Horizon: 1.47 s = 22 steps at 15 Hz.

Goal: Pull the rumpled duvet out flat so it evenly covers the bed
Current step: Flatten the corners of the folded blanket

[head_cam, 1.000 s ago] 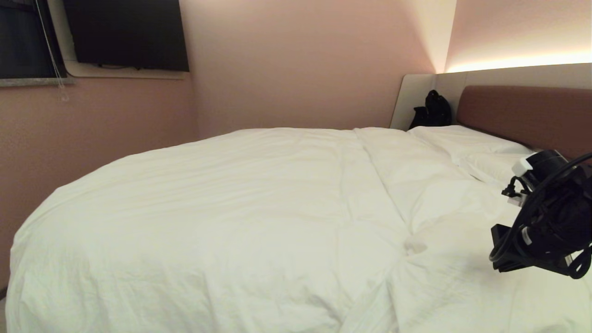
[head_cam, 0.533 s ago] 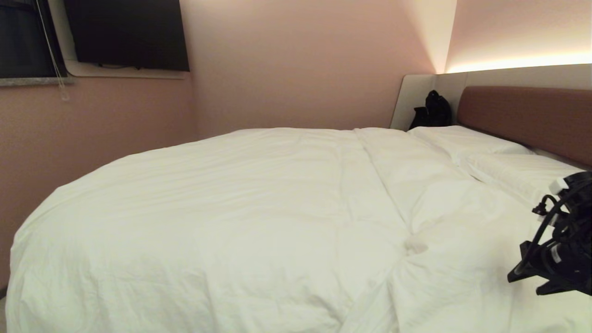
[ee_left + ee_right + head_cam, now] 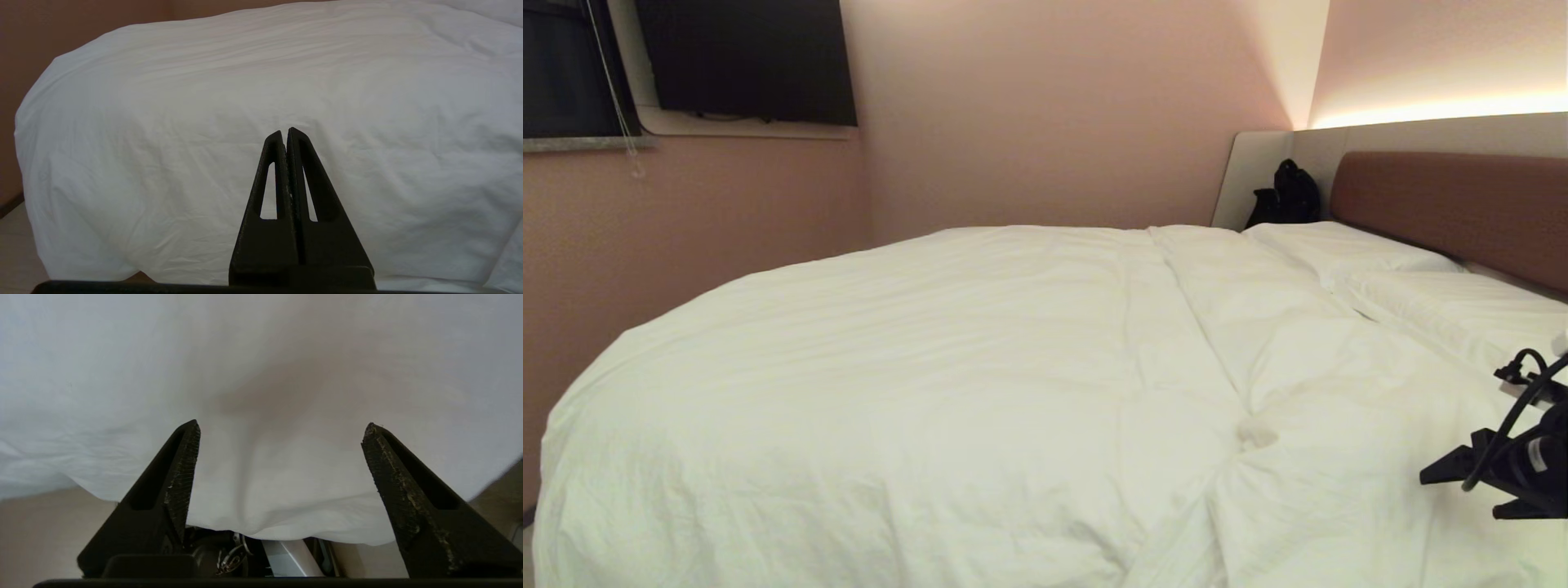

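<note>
Both tools empty | right tool (image 3: 282, 430) spread above duvet (image 3: 286, 375) edge | left tool (image 3: 286, 132) closed

Right arm (image 3: 1515, 461) cut off at the right edge; bed (image 3: 1454, 204) base hidden under duvet (image 3: 980, 384).

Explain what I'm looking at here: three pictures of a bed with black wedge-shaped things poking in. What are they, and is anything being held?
A two-armed robot is making the bed. One picture comes from a camera on its head; the others from cameras on its wrists, looking past its fingers. The black wedges are those fingers. The left gripper is shut on nothing, facing the duvet's hanging side. The right gripper is spread open above the duvet's edge, holding nothing. The white duvet covers the mattress, with pillows by the headboard.
</note>
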Motion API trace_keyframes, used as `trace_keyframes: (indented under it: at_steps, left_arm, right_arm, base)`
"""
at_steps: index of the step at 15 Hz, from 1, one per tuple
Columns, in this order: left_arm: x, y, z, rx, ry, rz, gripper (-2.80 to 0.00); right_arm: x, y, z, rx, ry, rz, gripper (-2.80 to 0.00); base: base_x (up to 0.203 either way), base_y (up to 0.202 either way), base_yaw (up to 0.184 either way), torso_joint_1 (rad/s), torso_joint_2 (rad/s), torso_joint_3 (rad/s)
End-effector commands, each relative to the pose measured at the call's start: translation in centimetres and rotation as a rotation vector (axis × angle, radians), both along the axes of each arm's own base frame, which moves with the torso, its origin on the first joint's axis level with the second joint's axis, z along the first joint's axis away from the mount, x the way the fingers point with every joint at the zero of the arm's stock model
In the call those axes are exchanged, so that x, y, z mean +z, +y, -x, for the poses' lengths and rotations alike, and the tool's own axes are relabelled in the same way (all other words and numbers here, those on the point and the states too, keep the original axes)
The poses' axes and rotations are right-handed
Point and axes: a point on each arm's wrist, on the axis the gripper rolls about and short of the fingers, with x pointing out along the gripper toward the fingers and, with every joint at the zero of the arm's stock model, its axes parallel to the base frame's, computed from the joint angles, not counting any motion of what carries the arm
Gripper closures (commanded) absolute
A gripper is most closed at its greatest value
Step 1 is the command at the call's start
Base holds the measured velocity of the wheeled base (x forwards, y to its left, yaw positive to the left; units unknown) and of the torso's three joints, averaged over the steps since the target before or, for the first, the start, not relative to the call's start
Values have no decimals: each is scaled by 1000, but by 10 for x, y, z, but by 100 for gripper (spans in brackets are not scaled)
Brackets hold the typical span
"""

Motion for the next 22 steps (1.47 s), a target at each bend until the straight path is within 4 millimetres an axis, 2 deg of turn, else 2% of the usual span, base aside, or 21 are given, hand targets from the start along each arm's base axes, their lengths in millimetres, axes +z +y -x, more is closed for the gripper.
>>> trace_keyframes:
  at_steps: [1, 2, 4, 7, 11, 17, 22]
  left_arm:
    - [0, 0, 0, 0, 1, 0, 0]
    - [0, 0, 0, 0, 1, 0, 0]
    - [0, 0, 0, 0, 1, 0, 0]
    - [0, 0, 0, 0, 1, 0, 0]
    - [0, 0, 0, 0, 1, 0, 0]
    - [0, 0, 0, 0, 1, 0, 0]
    - [0, 0, 0, 0, 1, 0, 0]
  right_arm:
    - [-9, -3, -3, 100, -18, -15, -280]
    - [-19, -6, -8, 102, 1, -21, -280]
    - [-52, -16, -21, 98, 75, -57, -280]
    - [-81, -25, -32, 91, 107, -65, -280]
    - [-87, -26, -32, 87, 110, -42, -280]
    - [-104, -8, -29, 126, 199, -15, -280]
    - [-113, -8, -30, 119, 198, 27, -280]
  base:
    - [0, 0, 0, 0, 0, 0]
    - [0, 0, 0, 0, 0, 0]
    - [0, 0, 0, 0, 0, 0]
    - [0, 0, 0, 0, 0, 0]
    - [0, 0, 0, 0, 0, 0]
    - [0, 0, 0, 0, 0, 0]
    - [0, 0, 0, 0, 0, 0]
